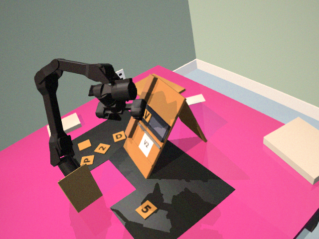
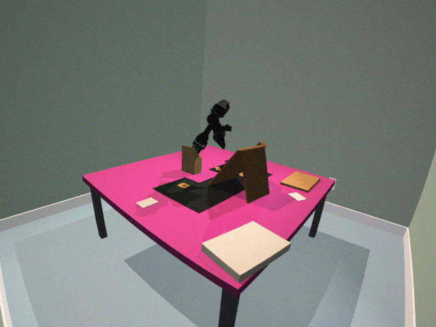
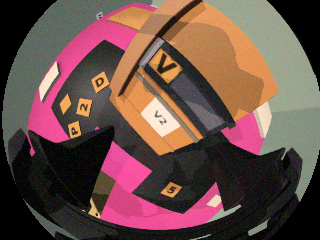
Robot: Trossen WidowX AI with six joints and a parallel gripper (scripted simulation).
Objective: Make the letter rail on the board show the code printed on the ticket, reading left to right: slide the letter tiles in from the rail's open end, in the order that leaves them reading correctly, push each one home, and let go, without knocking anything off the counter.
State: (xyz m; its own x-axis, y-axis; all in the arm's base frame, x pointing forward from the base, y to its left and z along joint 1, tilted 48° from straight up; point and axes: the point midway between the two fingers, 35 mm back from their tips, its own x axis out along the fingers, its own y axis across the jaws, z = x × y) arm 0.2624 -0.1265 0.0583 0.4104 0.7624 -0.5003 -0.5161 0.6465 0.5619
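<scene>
The orange A-frame board (image 1: pixel 164 102) (image 2: pixel 253 169) (image 3: pixel 220 47) stands on a black mat (image 1: pixel 180 187). Its dark letter rail (image 1: pixel 158 128) (image 3: pixel 200 100) holds one tile, V (image 1: pixel 147 114) (image 3: pixel 164 66), at its left end. The rest of the rail is bare. Below it the white ticket (image 1: pixel 145 144) (image 3: pixel 160 118) reads V2. My gripper (image 1: pixel 122 111) (image 2: pixel 222 139) (image 3: pixel 160 134) is open and empty, just left of the board's upper left edge and clear of the V tile. Loose tiles D (image 1: pixel 119 136) (image 3: pixel 100 83), 2 (image 1: pixel 102 148) (image 3: pixel 84 107), P (image 1: pixel 87 160) (image 3: pixel 75 130) and a blank one (image 1: pixel 84 144) lie on the mat left of the board. Tile 5 (image 1: pixel 146 209) (image 2: pixel 182 184) (image 3: pixel 171 190) lies in front.
A brown upright panel (image 1: pixel 79 187) (image 2: pixel 190 160) stands by the arm's base. A white slab (image 1: pixel 296 146) (image 2: pixel 246 248) overhangs the table's right edge. A white block (image 1: pixel 69 123) lies at the back left. A flat orange plate (image 2: pixel 300 180) and a white card (image 1: pixel 195 99) (image 2: pixel 296 196) lie behind the board.
</scene>
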